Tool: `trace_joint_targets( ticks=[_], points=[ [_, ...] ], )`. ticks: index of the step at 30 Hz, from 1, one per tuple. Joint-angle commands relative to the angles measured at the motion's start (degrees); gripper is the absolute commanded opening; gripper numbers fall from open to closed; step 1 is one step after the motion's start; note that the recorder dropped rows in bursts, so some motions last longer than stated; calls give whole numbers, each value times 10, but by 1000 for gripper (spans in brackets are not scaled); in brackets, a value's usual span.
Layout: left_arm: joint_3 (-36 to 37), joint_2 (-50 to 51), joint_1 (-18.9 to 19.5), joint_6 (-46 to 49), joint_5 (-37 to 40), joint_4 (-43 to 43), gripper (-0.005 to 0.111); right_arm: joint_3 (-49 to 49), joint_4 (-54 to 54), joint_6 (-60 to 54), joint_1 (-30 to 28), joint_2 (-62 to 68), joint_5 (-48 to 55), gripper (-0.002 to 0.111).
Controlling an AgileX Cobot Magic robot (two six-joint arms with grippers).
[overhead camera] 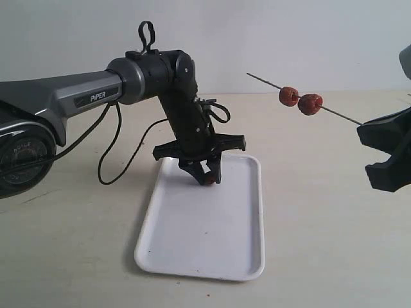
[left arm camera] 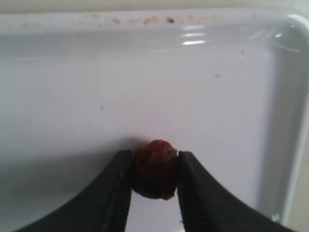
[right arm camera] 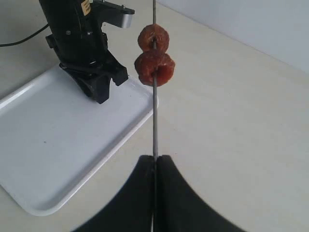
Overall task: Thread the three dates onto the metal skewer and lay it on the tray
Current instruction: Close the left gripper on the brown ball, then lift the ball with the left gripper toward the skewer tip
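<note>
At centre frame, over the white tray's (overhead camera: 192,250) upper end: left gripper (overhead camera: 205,176) clamped on one date (left arm camera: 155,169). At right edge: right gripper (right arm camera: 155,162) closed on metal skewer (overhead camera: 340,114) (two threaded dates (overhead camera: 310,103), held aloft).

The left arm (overhead camera: 77,96) carries white lettering, seemingly "PiPER".

- The tray (overhead camera: 205,237) is showing plain white, with a few brownish specks at one rim.
- The dates (overhead camera: 310,104) are showing wrinkled reddish-brown.
- The skewer (right arm camera: 155,125) is showing dark grey.
</note>
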Motion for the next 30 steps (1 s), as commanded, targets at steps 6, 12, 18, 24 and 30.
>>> trace_joint_targets(
  ticks=[6, 12, 18, 24, 30],
  points=[
    [2, 6, -3, 13, 12, 3, 34, 3, 2, -2, -3, -5, -6, 0],
    [-4, -10, -3, 69, 12, 1, 34, 3, -1, -2, -3, -6, -6, 0],
    [-14, -21, -3, 145, 12, 5, 34, 3, -2, -2, -3, -7, -15, 0],
    [-14, -46, -3, 209, 12, 10, 34, 3, -14, -1, -3, -7, -19, 0],
    [-14, -76, -3, 335, 12, 22, 34, 3, -35, 18, -3, -57, -21, 0]
  ],
)
